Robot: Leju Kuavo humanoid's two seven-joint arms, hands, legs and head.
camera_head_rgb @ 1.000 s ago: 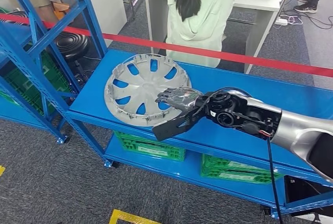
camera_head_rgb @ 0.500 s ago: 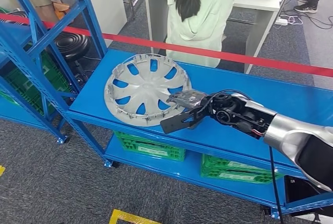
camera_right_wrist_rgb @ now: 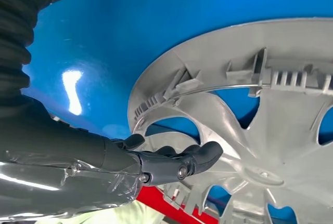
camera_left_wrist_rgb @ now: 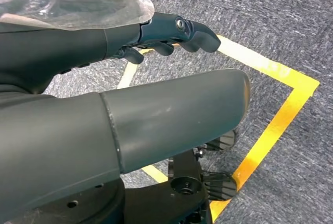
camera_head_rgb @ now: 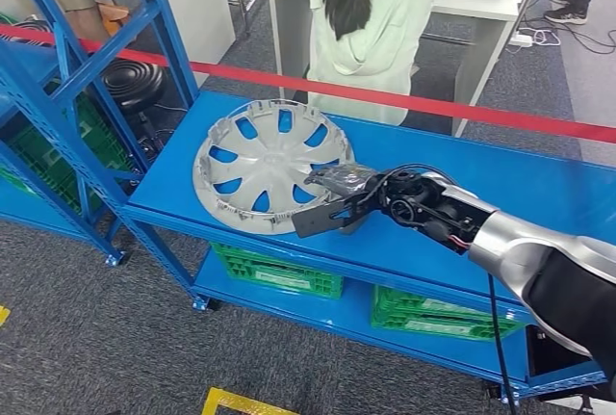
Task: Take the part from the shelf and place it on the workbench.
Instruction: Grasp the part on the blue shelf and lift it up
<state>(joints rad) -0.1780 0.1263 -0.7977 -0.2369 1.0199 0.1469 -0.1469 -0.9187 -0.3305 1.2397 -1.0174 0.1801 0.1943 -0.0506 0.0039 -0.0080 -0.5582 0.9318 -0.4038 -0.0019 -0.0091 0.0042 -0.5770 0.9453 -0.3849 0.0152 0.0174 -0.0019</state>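
one part on the shelf, right robot hand closing in at its rim.

since a second ago the right robot hand point(camera_head_rgb: 330, 198) has slid from over the near edge of the hubcap point(camera_head_rgb: 270, 164) to a lower, flatter pose, thumb under the rim and fingers point(camera_right_wrist_rgb: 184, 162) curled at the near rim. it holds nothing yet; contact with the rim i cannot tell. the hubcap lies flat on the blue shelf point(camera_head_rgb: 465, 169), just ahead of the fingertips, unmoved. judgement: grasp step in hand, lift not begun. left robot hand point(camera_left_wrist_rgb: 117, 83) hangs over the floor, fingers loosely curled, empty.
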